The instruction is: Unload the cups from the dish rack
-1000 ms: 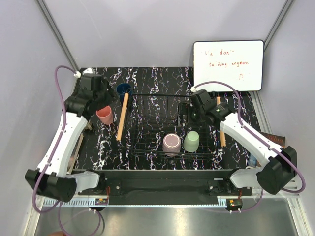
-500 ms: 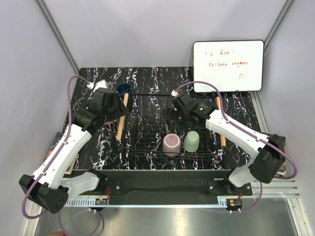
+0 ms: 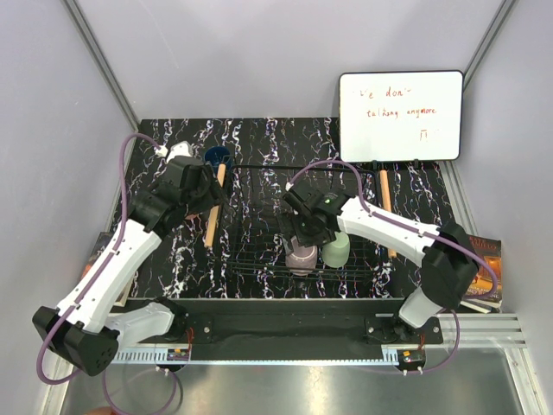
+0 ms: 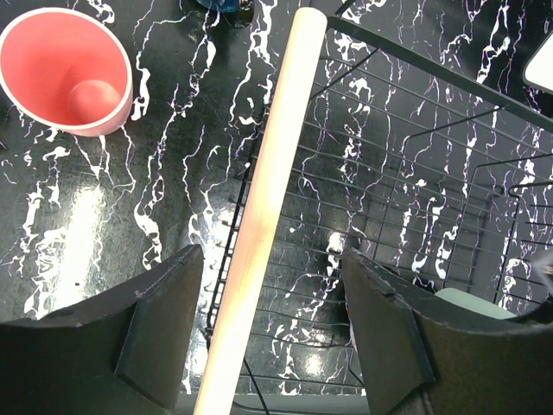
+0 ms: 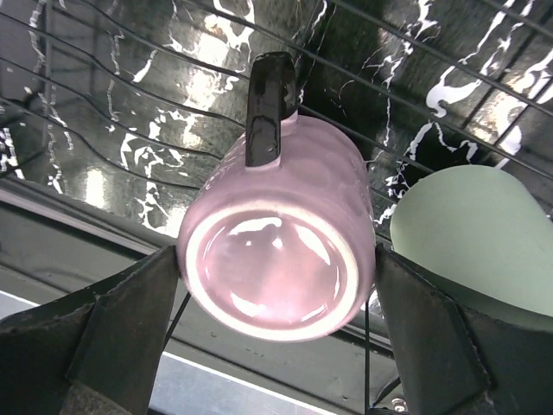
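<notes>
Jaws of the right gripper (image 5: 276, 341) stand wide apart, straddling the inverted mauve cup (image 5: 276, 233) inside the rack (image 4: 406, 173), near its front edge; the mint cup (image 5: 475, 233) sits just right of it. The left gripper (image 4: 270, 324) is spread and empty above the rack's left bar (image 4: 268, 173). The pink cup (image 4: 65, 69) stands upright left of the rack, the blue cup (image 3: 216, 156) by its far-left corner.

The mauve cup (image 5: 276, 251) sits mouth-down near the front of the rack (image 4: 415, 156). The green cup (image 5: 475, 242) crowds its right side, leaving a narrow slot. The mauve cup's black handle is on its far side, while its left side is open. Under the left gripper (image 4: 272, 337), the wooden bar (image 4: 259, 216) blocks the way down. Bare table (image 4: 173, 190) lies to the left of the bar, reaching to the pink cup (image 4: 65, 73).
</notes>
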`<state>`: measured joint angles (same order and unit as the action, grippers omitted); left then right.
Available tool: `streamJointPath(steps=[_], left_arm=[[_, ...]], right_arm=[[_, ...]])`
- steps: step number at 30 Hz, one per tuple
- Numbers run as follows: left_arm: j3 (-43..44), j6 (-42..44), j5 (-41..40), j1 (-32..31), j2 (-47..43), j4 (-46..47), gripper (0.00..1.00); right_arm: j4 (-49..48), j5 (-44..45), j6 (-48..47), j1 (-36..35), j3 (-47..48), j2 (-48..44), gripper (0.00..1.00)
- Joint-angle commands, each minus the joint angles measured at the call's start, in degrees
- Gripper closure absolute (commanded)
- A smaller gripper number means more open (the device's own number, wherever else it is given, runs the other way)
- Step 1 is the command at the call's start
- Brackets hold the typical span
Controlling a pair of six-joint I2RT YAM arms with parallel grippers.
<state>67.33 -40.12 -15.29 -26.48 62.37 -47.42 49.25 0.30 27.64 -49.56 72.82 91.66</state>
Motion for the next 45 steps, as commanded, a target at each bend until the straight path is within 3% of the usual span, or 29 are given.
streamJointPath(steps=[1,11,21,25,28,29,30,38,45], left_arm=[[-0.71,0.92,-0.97,-0.50,0.12,2.59,0.31],[-1.41,1.62,-0.62,-0.50,0.82,2.59,0.30],[-2.38,1.62,-0.36,-0.59,0.91,3.03,0.30],[-2.73,1.53,-0.09,-0.50,1.00,3.21,0.30],[-2.91,1.45,-0.09,-0.59,0.83,3.30,0.30],[-2.99,1.45,-0.09,-0.50,0.82,3.38,0.30],[-2.99,1.53,-0.18,-0.59,0.82,3.30,0.30],[-2.47,1.80,-0.18,-0.59,1.09,4.00,0.30],[-0.97,2.15,-0.44,-0.59,1.61,4.35,0.30]], right_arm=[[-1.52,-0.21,-0.04,-0.98,-1.62,1.42,0.03],[-3.03,-2.14,0.14,-1.24,-1.80,5.46,0.05],[-1.71,-0.65,0.84,-2.12,-2.07,6.52,0.00],[-1.71,-0.65,0.93,-2.21,-2.33,6.78,0.17],[-1.71,-0.65,1.28,-2.29,-2.68,6.43,0.51],[-1.71,-0.65,1.54,-2.38,-2.77,6.17,0.82],[-1.62,1.01,1.72,-2.47,-2.77,5.90,0.98],[-0.65,3.92,1.10,-2.56,1.26,0.20,1.00],[5.06,5.60,-1.09,-2.56,17.44,-0.26,1.00]])
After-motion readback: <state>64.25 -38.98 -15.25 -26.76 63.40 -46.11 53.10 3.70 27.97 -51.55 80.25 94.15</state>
